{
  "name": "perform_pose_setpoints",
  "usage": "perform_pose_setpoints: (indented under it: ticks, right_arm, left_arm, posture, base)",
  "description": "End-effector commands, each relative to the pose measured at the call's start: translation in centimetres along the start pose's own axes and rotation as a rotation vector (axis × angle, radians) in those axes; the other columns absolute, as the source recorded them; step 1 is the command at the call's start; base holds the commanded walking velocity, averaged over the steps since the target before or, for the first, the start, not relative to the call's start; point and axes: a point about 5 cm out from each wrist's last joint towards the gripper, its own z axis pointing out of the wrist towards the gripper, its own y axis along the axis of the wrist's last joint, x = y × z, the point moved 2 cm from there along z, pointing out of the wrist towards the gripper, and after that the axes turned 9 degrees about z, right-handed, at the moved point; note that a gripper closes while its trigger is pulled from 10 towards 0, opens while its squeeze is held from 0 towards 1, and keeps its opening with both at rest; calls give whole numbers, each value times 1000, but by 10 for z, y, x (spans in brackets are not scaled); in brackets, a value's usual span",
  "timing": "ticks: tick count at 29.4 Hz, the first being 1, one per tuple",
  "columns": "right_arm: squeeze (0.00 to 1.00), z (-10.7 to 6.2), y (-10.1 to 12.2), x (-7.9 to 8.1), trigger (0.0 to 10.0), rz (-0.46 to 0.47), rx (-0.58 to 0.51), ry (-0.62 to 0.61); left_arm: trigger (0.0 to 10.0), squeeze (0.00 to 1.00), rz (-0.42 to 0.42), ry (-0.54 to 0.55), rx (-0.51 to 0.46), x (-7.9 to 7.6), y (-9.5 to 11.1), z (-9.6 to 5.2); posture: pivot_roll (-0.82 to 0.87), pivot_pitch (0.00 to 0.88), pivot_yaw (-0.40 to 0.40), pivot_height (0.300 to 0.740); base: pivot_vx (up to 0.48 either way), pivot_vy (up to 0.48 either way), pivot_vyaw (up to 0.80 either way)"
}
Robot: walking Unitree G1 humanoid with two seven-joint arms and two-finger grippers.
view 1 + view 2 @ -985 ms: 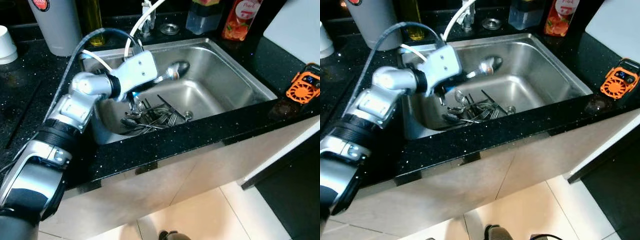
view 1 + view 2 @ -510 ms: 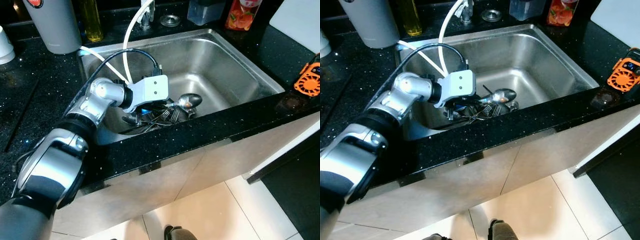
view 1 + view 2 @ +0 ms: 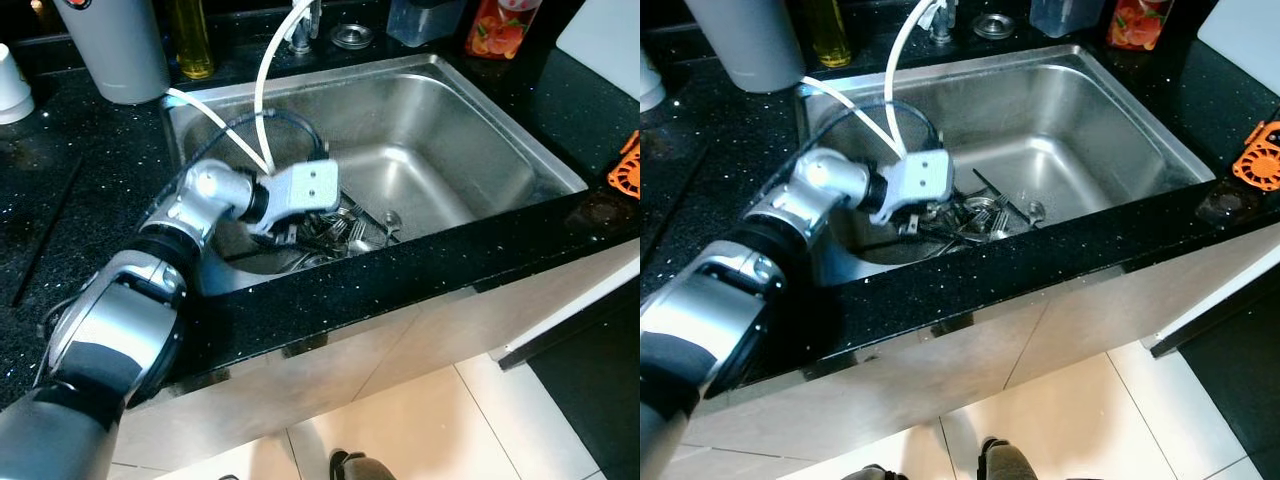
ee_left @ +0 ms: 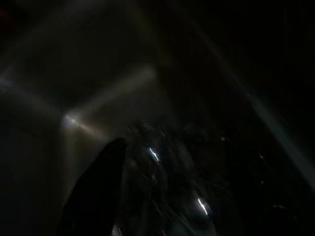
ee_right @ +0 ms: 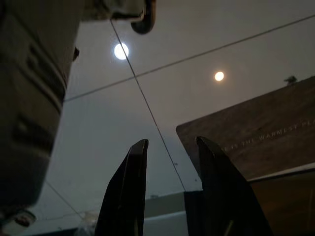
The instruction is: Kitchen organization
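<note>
My left gripper is low in the steel sink, its white wrist housing hanging over a pile of forks and spoons near the drain. The housing hides its fingertips in the eye views. The left wrist view is very dark: one black finger and a few glints off the cutlery can be made out. In the right wrist view my right gripper points down at the tiled floor, fingers apart with nothing between them.
A white hose runs from the tap into the sink. A grey canister, an oil bottle and a white cup stand on the black counter at the back left. An orange device sits at the right.
My left gripper, which held a large spoon up over the sink, has come down and forward into the cutlery pile. The spoon's bowl now lies low among the cutlery. The camera has shifted slightly.
</note>
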Motion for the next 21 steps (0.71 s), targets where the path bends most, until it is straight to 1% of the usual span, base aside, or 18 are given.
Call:
perform_pose_setpoints:
  ticks: [1,3,4,5,6,7,8,10,11,12,13,15,16,17,18,19,20,21]
  right_arm:
    - [0,0,-7,0,10000,17,18,-1]
    - [0,0,-2,3,10000,9,8,7]
    - [0,0,-2,3,10000,9,8,7]
    - [0,1,0,4,10000,5,5,10]
    - [0,1,2,5,10000,-1,1,15]
    - [0,1,5,7,10000,-8,-3,19]
    - [0,1,5,7,10000,-8,-3,19]
    - [0,2,10,8,10000,-19,-10,26]
    - [0,2,11,8,10000,-22,-12,27]
    - [0,2,11,8,10000,-22,-12,27]
    - [0,2,13,8,10000,-25,-15,29]
    - [0,2,18,9,10000,-36,-23,32]
    - [0,2,20,9,10000,-42,-27,35]
    - [0,2,20,9,10000,-42,-27,35]
    - [0,2,22,9,10000,-48,-29,37]
    - [0,2,22,9,10000,-48,-29,37]
    - [0,2,23,10,10000,-55,-31,38]
    - [0,2,23,10,10000,-55,-31,38]
  left_arm:
    - [10000,0,37,96,-82,24,21,-10]
    - [10000,0,43,199,-195,42,42,-23]
    - [10000,0,43,199,-195,42,42,-23]
    - [10000,0,48,230,-230,47,48,-28]
    - [10000,0,42,296,-296,54,60,-38]
    - [10000,0,38,371,-368,60,73,-51]
    - [10000,0,38,371,-368,60,73,-51]
    - [10000,0,7,504,-485,64,91,-76]
    - [10000,0,-7,541,-516,64,95,-83]
    - [10000,0,-7,541,-516,64,95,-83]
    - [10000,0,-30,575,-546,61,97,-90]
    - [10000,0,-125,617,-649,46,101,-103]
    - [10000,0,-184,620,-710,35,103,-108]
    - [10000,0,-184,620,-710,35,103,-108]
    - [10000,0,-224,624,-741,27,103,-110]
    - [10000,0,-224,624,-741,27,103,-110]
    - [10000,0,-256,640,-744,20,101,-110]
    - [10000,0,-256,640,-744,20,101,-110]
  posture:
    - [-12,181,17,740]
    - [6,170,8,740]
    - [6,170,8,740]
    - [10,169,4,740]
    - [25,161,-5,740]
    - [33,156,-11,740]
    - [33,156,-11,740]
    - [48,143,-24,740]
    - [51,141,-25,740]
    - [51,141,-25,740]
    - [57,135,-31,740]
    - [78,123,-40,740]
    - [87,118,-47,740]
    - [87,118,-47,740]
    - [88,117,-48,740]
    - [88,117,-48,740]
    - [97,114,-55,740]
    - [97,114,-55,740]
  base:
    - [0,0,0]
    - [0,0,0]
    - [0,0,0]
    - [0,0,0]
    - [0,0,0]
    - [0,0,0]
    - [0,0,0]
    - [0,0,0]
    - [0,0,0]
    - [0,0,0]
    - [0,0,0]
    - [0,0,0]
    - [0,0,0]
    - [0,0,0]
    - [0,0,0]
    - [0,0,0]
    - [0,0,0]
    - [0,0,0]
